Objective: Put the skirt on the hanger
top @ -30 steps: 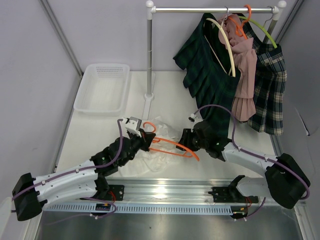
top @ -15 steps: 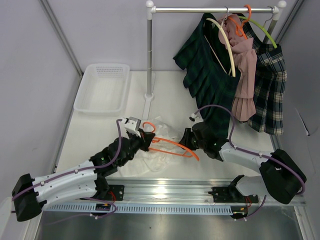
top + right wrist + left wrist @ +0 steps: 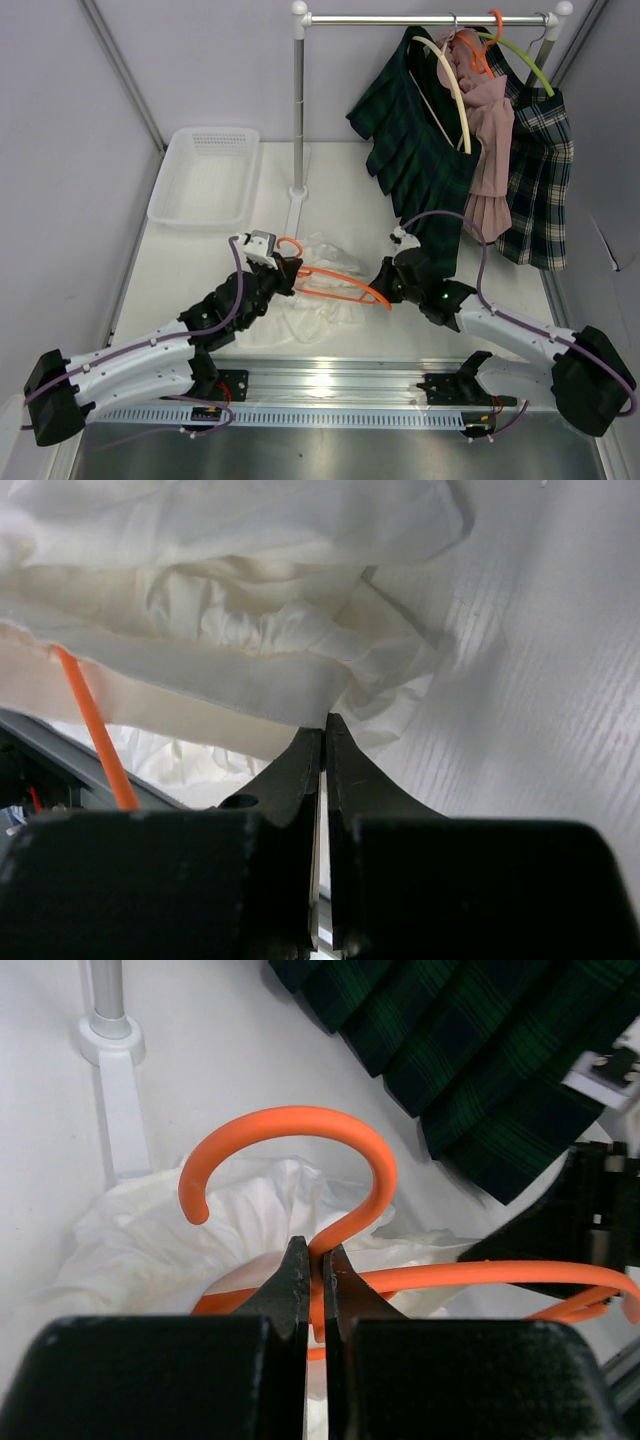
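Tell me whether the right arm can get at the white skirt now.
Probably yes: the right gripper, shut, sits right at the skirt edge; the hanger lies off to one side.

Rack post (image 3: 298, 120) and hanging skirts (image 3: 420, 160) behind; open tabletop (image 3: 180, 262) leftward.

I cannot read any text, label, brand, number or sign in any of my three views.
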### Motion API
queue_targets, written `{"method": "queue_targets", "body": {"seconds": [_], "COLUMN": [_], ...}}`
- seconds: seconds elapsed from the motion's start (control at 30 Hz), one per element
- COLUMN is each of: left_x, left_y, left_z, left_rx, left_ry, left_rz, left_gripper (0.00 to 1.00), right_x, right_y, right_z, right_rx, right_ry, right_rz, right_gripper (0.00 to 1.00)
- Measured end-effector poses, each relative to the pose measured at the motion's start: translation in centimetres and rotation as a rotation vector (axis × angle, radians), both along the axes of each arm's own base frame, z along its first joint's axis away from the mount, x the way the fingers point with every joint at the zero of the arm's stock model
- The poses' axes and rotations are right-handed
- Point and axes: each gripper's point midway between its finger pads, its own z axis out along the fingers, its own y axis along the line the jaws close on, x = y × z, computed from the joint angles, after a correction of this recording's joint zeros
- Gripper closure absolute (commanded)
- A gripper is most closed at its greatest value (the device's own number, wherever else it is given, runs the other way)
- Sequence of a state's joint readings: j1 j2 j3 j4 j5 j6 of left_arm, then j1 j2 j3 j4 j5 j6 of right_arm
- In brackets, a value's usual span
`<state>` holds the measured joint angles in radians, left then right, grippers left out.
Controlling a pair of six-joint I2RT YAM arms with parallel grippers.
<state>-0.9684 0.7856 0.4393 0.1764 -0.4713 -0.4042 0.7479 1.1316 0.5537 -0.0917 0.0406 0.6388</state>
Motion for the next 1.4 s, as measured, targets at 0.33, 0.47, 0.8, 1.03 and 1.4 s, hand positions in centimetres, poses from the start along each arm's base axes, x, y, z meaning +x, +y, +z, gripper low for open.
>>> {"method": "queue_targets", "body": {"seconds": [0.33,0.47,0.8,1.03,1.4], "left_x": [1.8,2.6,3.3,2.9,2.8], "left_y": [0.8,1.8,3.0,3.6,4.2], "left_z": [0.4,0.4,-0.4,-0.4,-0.5], "left_rx": [-0.001,0.013,0.034,0.03,0.075], "left_ry": [-0.033,-0.043,-0.068,-0.082,-0.1], "left_rz": [0.068,0.118,0.19,0.191,0.222], "left_gripper": [1.0,1.0,1.0,1.0,1.0], "right_x": [-1.6,-2.1,-2.1,-1.6,-1.1], "right_y": [-2.5,-2.9,-3.1,-3.4,-3.3], "right_z": [0.9,1.1,4.0,4.0,5.5], "right_rx": [-0.026,-0.036,-0.028,-0.055,-0.068], "right_ry": [0.029,0.047,0.039,0.056,0.048], "right_rz": [-0.023,-0.02,-0.017,-0.026,-0.024], "right_gripper": [1.0,1.0,1.0,1.0,1.0]}}
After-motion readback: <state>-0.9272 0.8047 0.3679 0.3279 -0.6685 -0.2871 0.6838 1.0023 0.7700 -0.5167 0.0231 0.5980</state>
